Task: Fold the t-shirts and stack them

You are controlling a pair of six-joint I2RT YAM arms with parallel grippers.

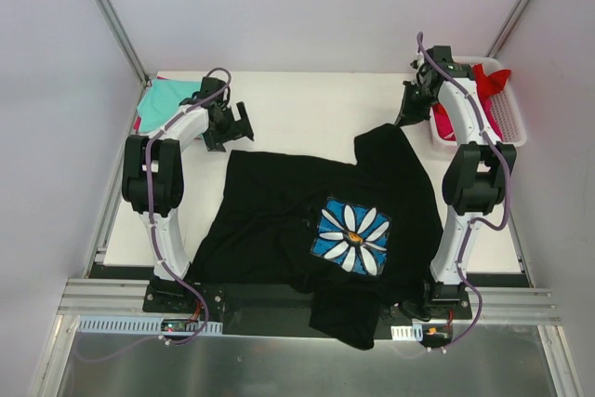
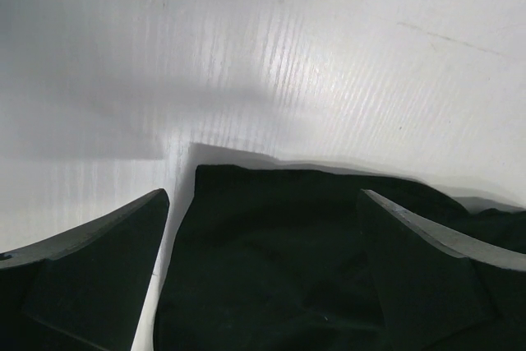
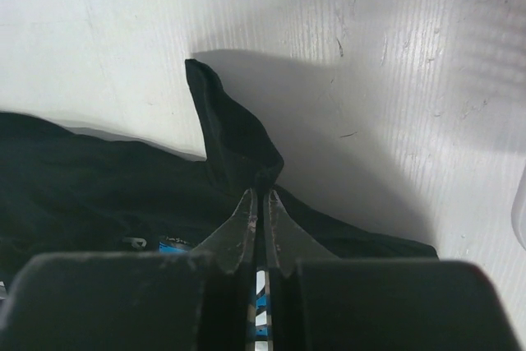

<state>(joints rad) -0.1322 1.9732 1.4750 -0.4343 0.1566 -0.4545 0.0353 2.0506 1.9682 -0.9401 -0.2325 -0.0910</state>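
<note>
Top view only: one black t-shirt (image 1: 279, 220) spread mid-table (image 1: 307, 99); one teal t-shirt (image 1: 163, 101) far left; red t-shirt (image 1: 490, 79), pink t-shirt (image 1: 444, 124) in basket (image 1: 511, 118).
Left wrist: left end effector (image 2: 263, 196) wide open, empty, over shirt edge.
Right wrist: right end effector (image 3: 259, 199) pinched tight on raised shirt fold.

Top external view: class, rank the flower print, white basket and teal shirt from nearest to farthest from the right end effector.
1. White basket, just right of the right end effector, far right corner.
2. Flower print, on the black shirt, toward the near edge.
3. Teal shirt, far left corner.
</note>
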